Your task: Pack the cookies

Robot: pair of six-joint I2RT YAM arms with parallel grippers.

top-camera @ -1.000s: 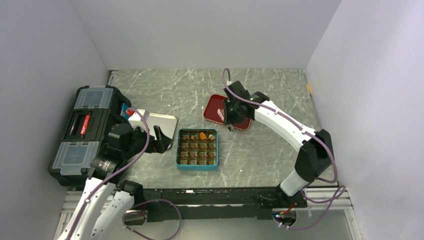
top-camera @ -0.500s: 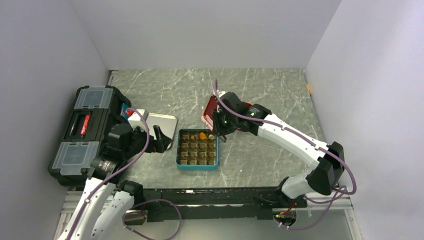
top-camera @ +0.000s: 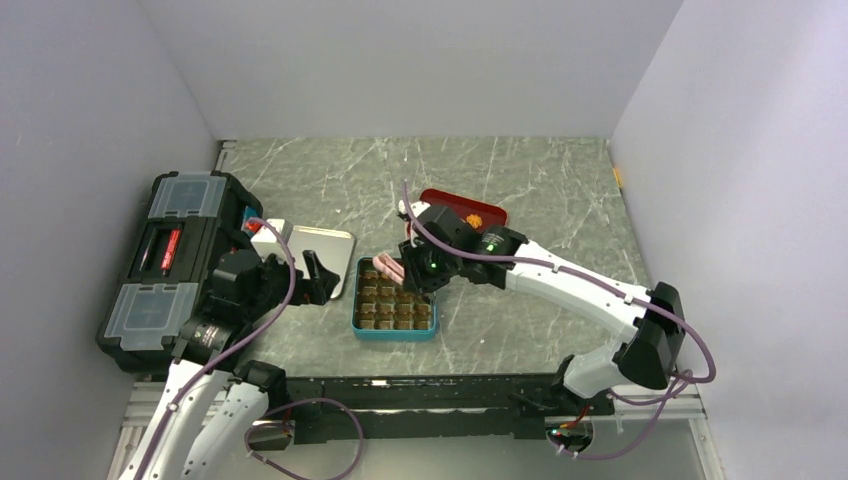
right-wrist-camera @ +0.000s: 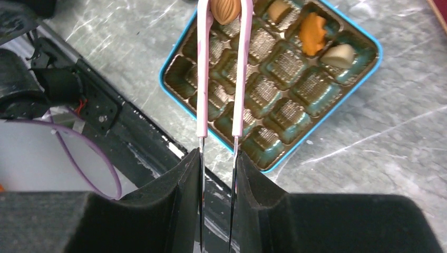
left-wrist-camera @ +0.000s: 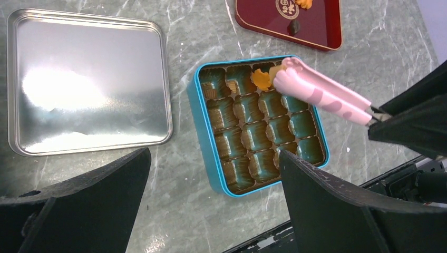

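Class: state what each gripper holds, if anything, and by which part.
The right gripper grips the pink tongs by their thin rear end; the tongs' tips pinch a brown cookie. The left gripper is open and holds nothing.

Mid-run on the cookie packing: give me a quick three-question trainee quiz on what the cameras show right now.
1. True or false: the left gripper is open and empty.
2. The right gripper holds: A) pink tongs B) a spoon C) nothing.
3. What colour is the flower-shaped cookie lying in the teal tin?
Key: 1 true; 2 A; 3 orange.
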